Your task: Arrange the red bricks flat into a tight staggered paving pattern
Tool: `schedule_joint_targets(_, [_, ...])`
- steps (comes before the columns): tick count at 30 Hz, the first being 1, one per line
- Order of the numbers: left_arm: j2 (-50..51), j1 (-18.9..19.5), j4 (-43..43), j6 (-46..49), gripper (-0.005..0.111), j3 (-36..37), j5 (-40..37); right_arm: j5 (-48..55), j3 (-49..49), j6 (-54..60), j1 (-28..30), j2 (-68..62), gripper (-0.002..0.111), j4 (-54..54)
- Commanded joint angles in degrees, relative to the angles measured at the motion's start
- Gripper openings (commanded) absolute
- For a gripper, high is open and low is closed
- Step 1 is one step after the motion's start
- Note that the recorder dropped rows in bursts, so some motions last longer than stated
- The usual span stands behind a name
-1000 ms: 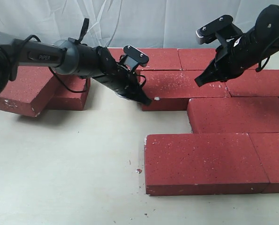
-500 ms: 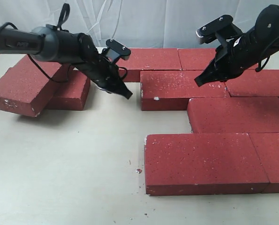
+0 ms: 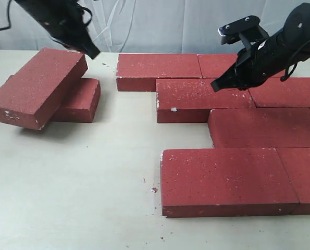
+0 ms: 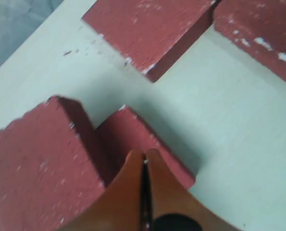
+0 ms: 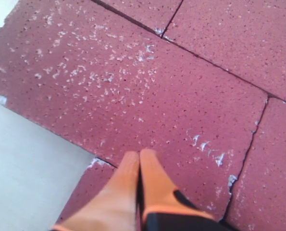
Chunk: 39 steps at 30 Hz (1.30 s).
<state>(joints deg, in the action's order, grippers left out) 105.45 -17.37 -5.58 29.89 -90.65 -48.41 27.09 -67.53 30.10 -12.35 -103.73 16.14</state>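
Left pincer swings off the paved rows to above two loose red bricks, one tilted on the other, counter left; pressed together, empty. Right pincer likewise, over paving. Loose pair judged next.

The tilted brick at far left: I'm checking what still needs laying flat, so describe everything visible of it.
The tilted brick is a dark red block, rough and grainy with white flecks and pale chips along its near lower edge. It lies slanted, its far part propped on a flat brick beneath it, its near short end low by the table. It sits apart from the paved rows; nothing grips it.
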Motion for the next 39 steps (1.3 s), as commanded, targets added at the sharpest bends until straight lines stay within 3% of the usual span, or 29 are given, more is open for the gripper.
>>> schedule_joint_targets(1, [-2.7, 5.5, 0.8, -1.8, 0.000, 0.6, -7.3, -0.2, -0.2, 0.3, 0.2, 0.4, -0.001, 0.8])
schedule_joint_targets(8, [-5.2, 17.3, -5.0, -1.8, 0.000, 3.6, -11.7, -0.2, -0.2, 0.3, 0.2, 0.4, -0.001, 1.0])
schedule_joint_targets(19, [-5.4, 42.7, -28.4, 2.4, 0.000, 6.7, -21.6, -0.2, -0.2, 0.3, 0.2, 0.4, -0.001, 1.1])
schedule_joint_targets(22, [-5.4, 49.0, -35.6, 5.8, 0.015, 8.8, -21.6, -0.2, -0.2, 0.3, 0.2, 0.4, -0.001, 1.1])
schedule_joint_targets(24, [-5.3, 51.2, -38.6, 7.4, 0.036, 10.9, -21.6, -0.2, -0.2, 0.3, 0.2, 0.4, -0.001, 1.1])
schedule_joint_targets(27, [-4.1, 52.1, -39.9, 7.4, 0.080, 14.1, -21.6, -0.5, -0.2, 0.3, 0.2, 0.4, -0.001, 1.1])
schedule_joint_targets(29, [-2.3, 52.0, -40.1, 7.5, 0.096, 16.0, -21.6, -0.6, -0.2, 0.3, 0.2, 0.4, -0.001, 1.2])
schedule_joint_targets(39, [6.7, 52.0, -48.5, 18.2, 0.094, 22.2, -21.6, -0.8, -0.2, 0.3, 0.2, 0.4, -0.001, 1.9])
